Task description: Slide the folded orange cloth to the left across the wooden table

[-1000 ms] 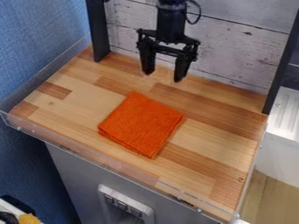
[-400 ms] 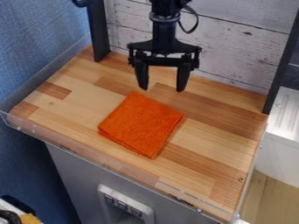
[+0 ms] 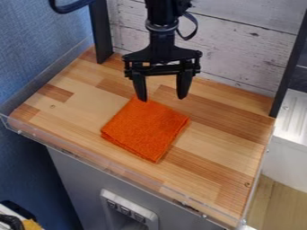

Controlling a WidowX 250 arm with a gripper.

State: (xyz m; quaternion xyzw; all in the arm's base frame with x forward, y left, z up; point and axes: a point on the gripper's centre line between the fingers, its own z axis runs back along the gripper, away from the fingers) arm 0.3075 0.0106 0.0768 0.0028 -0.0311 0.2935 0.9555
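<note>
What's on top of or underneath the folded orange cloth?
Nothing visibly lies on the orange cloth. It covers part of the wooden surface; whether anything is hidden beneath cannot be seen.

High, slanting view down onto worktop (image 3: 221,148)

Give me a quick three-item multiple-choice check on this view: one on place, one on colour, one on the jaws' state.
1. Where does the cloth lie?
A) On the metal surface at right
B) On the wooden worktop
C) On the floor

2. What colour is the cloth?
A) Orange
B) Green
C) White

3. How do the jaws of the gripper stand?
A) Shut on the cloth
B) Shut and empty
C) Open and empty

Key:
1 B: bare wood shows all around the cloth.
2 A: its whole upper face is orange.
3 C: a wide gap parts the jaws, with nothing gripped.
</note>
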